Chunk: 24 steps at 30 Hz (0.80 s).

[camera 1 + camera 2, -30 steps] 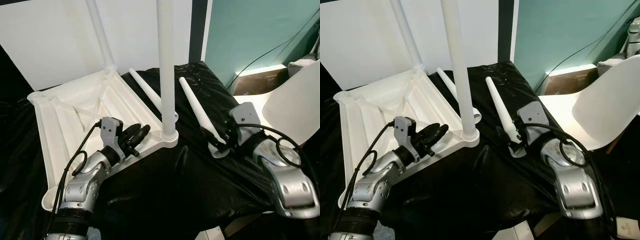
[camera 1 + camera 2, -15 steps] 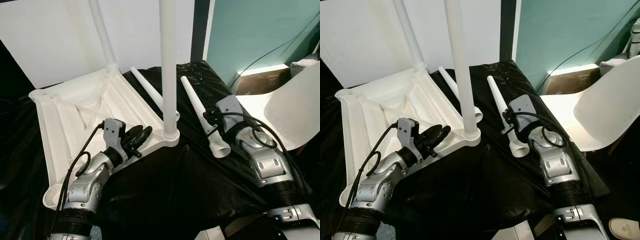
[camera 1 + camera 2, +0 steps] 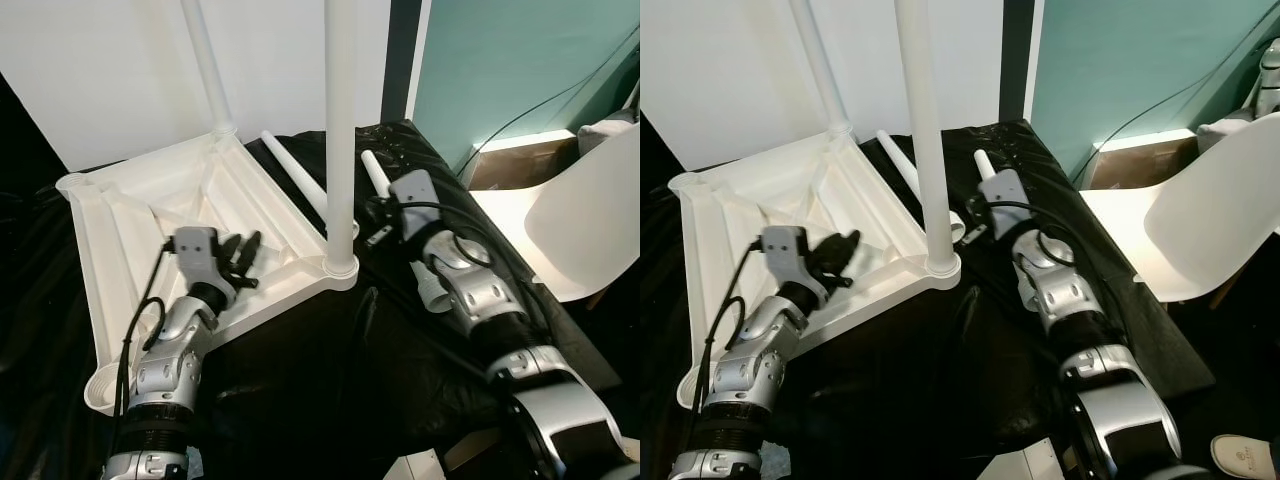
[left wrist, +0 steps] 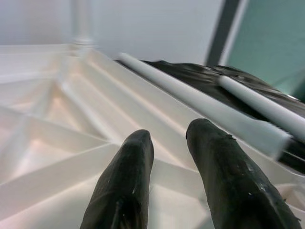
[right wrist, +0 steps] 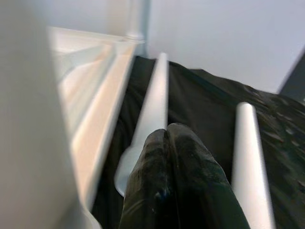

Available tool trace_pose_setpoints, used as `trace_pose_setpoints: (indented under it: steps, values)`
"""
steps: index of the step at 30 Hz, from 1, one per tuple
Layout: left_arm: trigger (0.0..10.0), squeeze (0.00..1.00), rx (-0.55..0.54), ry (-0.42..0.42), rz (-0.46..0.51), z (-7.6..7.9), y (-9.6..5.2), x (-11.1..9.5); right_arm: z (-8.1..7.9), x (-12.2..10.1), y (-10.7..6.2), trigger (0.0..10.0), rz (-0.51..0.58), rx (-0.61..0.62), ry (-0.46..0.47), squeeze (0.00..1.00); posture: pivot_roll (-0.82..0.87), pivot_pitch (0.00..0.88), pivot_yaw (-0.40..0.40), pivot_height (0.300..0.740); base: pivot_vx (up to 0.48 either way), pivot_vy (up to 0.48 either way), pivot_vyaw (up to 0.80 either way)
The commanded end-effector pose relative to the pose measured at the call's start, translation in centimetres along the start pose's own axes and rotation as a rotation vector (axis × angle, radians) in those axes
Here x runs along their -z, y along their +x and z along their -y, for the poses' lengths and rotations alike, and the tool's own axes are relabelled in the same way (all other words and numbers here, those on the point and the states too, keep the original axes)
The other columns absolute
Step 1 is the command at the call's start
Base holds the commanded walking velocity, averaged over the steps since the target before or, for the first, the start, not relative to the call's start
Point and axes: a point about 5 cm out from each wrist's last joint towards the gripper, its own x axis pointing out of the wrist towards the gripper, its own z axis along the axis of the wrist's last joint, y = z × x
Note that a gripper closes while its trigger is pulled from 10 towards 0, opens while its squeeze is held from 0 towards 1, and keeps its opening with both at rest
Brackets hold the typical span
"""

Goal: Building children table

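The white plastic table top point(image 3: 190, 215) lies upside down on the black-covered surface point(image 3: 330, 390), two legs already standing in it. The left hand point(image 3: 240, 262), fingers a little apart, hovers over it; the right hand point(image 3: 968, 222), fingers pressed together and holding nothing, is between two loose white plastic legs point(image 3: 292, 176). It should spread wide, grab one leg near its fat end and keep it straight over an open corner hole.

A white plastic ribbed tabletop point(image 3: 120, 215) lies upside down on black plastic sheeting point(image 3: 330, 390), with two white tubular legs point(image 3: 340, 130) standing upright in its corner sockets. Two loose white tapered legs point(image 3: 295, 180) lie beside it. The left gripper point(image 3: 240, 262) hovers over the ribbing, fingers slightly parted. The right gripper point(image 3: 372, 225) sits between the loose legs. A white moulded chair point(image 3: 585, 215) stands at right.
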Motion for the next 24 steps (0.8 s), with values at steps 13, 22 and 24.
trace_pose_setpoints:
  steps: [13,22,24]
  values:
    - [10.0,0.0,-0.091,0.016,-0.012,-0.7,-0.7,0.9,-2.0,1.3,1.0,10.0,-0.026,-0.139,0.044,0.0,0.05,0.0,0.003,0.74,0.0,0.0,0.0]
    - [10.0,0.0,-0.112,0.029,-0.008,-1.1,-0.7,0.8,-4.9,1.3,1.5,10.0,-0.002,-0.302,0.083,0.0,0.06,0.0,0.001,0.74,0.0,0.0,0.0]
    - [10.0,0.0,-0.111,0.03,-0.008,-1.1,-0.7,0.8,-5.4,1.3,1.5,10.0,0.001,-0.333,0.082,0.0,0.06,0.0,0.001,0.74,0.0,0.0,0.0]
